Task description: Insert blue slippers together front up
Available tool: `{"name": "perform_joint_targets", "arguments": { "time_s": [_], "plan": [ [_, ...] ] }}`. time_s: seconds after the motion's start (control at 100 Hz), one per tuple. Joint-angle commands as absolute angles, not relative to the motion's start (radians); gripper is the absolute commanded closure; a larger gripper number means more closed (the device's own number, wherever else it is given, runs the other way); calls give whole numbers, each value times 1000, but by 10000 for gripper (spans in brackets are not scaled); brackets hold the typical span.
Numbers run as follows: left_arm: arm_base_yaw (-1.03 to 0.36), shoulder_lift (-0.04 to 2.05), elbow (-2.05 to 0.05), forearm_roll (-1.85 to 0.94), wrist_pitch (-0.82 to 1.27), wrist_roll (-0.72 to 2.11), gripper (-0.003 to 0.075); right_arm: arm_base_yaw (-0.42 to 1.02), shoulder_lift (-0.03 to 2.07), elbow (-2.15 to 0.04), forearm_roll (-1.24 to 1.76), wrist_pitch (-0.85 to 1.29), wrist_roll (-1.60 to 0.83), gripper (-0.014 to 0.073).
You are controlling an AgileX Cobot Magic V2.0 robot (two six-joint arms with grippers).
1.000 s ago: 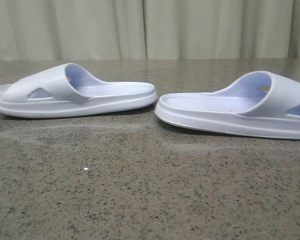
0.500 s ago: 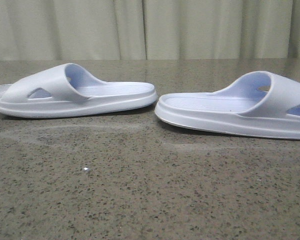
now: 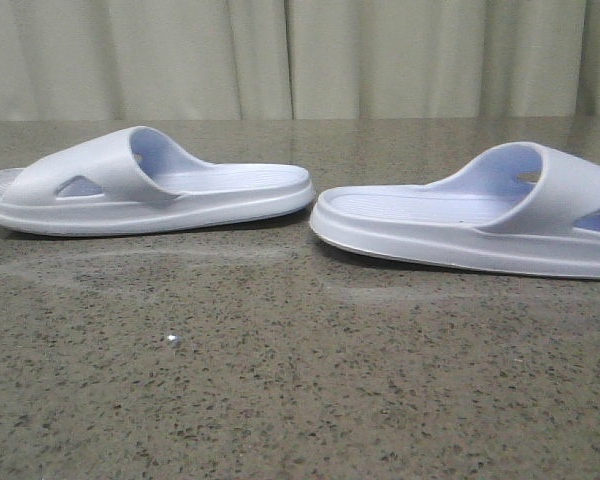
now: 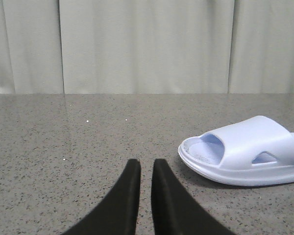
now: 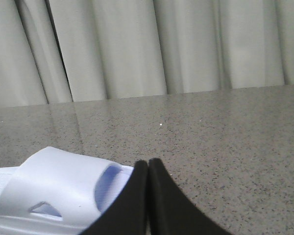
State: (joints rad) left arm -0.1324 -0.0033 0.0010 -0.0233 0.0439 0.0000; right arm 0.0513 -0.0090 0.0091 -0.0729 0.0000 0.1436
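Two slippers are lying flat on the speckled table [image 3: 280,380], heel ends facing each other with a small gap between them. The left slipper [image 3: 150,185] is pointing its strap toward the left edge of the front view; the right slipper [image 3: 470,215] is pointing its strap toward the right edge.

The left hand [image 4: 146,169] is sitting nearly closed, only a thin slit showing between its dark fingers [image 4: 125,196], gripping nothing and clear of its slipper. The right hand [image 5: 148,169] is sitting closed, fingertips meeting, holding nothing; its fingers overlap the slipper in view, but contact cannot be told. A curtain [image 3: 300,60] is hanging behind.
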Motion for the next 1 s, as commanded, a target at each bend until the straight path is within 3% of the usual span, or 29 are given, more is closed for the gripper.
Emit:
{"name": "perform_joint_targets", "arguments": {
  "time_s": [0.0, 0.4, 0.53, 0.69, 0.99],
  "plan": [
    [-139, -34, 10, -30, -24, -8, 704, 45, -30, 31, -82, -81, 143, 701],
    [-139, -34, 10, -45, -43, -8, 704, 45, -30, 31, -82, -160, 143, 701],
    [-139, -34, 8, -315, -64, -8, 705, 45, -30, 20, -82, -218, 143, 700],
    [-139, -34, -30, -561, -19, -8, 705, 45, -30, -80, -82, -50, 143, 700],
    [-139, 72, -297, -580, 178, -8, 705, 45, 66, -341, -76, 184, 143, 700]
  ]
}}
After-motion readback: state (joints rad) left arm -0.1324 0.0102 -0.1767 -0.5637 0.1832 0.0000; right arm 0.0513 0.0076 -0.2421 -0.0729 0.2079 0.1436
